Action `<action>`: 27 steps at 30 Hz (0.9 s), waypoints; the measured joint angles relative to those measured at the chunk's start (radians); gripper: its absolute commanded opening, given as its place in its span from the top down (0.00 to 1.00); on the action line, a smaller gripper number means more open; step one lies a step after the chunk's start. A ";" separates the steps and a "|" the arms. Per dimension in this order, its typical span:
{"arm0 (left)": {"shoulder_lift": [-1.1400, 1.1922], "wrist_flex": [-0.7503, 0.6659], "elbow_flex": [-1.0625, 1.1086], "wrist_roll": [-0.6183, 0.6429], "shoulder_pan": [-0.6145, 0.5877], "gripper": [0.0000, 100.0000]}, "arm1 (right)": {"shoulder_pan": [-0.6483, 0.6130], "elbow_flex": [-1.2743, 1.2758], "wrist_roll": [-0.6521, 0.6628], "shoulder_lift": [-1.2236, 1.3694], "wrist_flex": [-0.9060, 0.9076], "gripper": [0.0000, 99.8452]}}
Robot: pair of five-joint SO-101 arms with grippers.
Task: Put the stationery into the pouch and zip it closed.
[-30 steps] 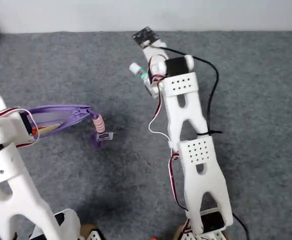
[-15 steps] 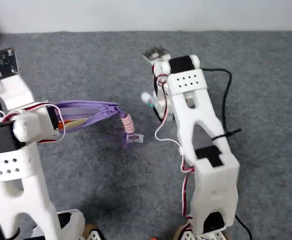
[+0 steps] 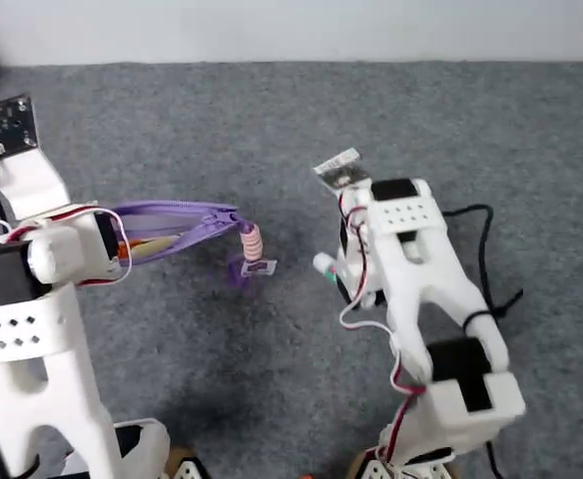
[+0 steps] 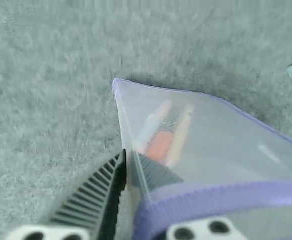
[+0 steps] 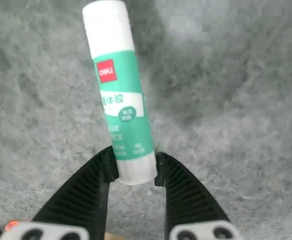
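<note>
In the high view, a grey, felt-like bench (image 3: 491,130) carries both arms. The left arm (image 3: 32,319) stands at the left side. A clear pouch (image 3: 177,228) with purple edging sticks out from under its wrist toward the middle of the bench. The pouch is seen edge-on, with its two purple zip bands spread apart near the arm and meeting at the far tip. A pale yellow stick shows between them. From that tip a pink coiled zip pull (image 3: 253,239) hangs down to a small purple tag (image 3: 256,267); whether the tag touches the bench I cannot tell. The right arm (image 3: 421,289) is at the right side, well apart from the pouch. The white end of a glue stick (image 3: 323,264) pokes out from beneath its wrist, pointing toward the tag.

In the left wrist view, the left hand (image 4: 133,167) is pinched narrow on the pouch wall near one corner. A black ridged finger (image 4: 111,192) presses the outside, and the other shows dark through the clear plastic. Inside lie pens (image 4: 161,142), one orange-bodied between paler ones. A purple zip band crosses close to the camera.

In the right wrist view, the right hand (image 5: 134,167) clamps the glue stick by its base between two black fingers. The green-and-white body and white cap point away from the hand, with the grey bench behind.
</note>
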 measured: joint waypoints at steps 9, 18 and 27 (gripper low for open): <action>0.000 0.000 0.048 0.000 0.000 0.99 | -0.009 0.028 0.008 -0.155 -0.040 0.75; 0.000 0.000 0.048 0.000 0.000 0.99 | -0.089 0.034 0.008 -0.091 -0.199 0.75; 0.000 0.000 0.048 0.003 0.000 0.99 | -0.094 -0.061 0.008 0.213 -0.270 0.76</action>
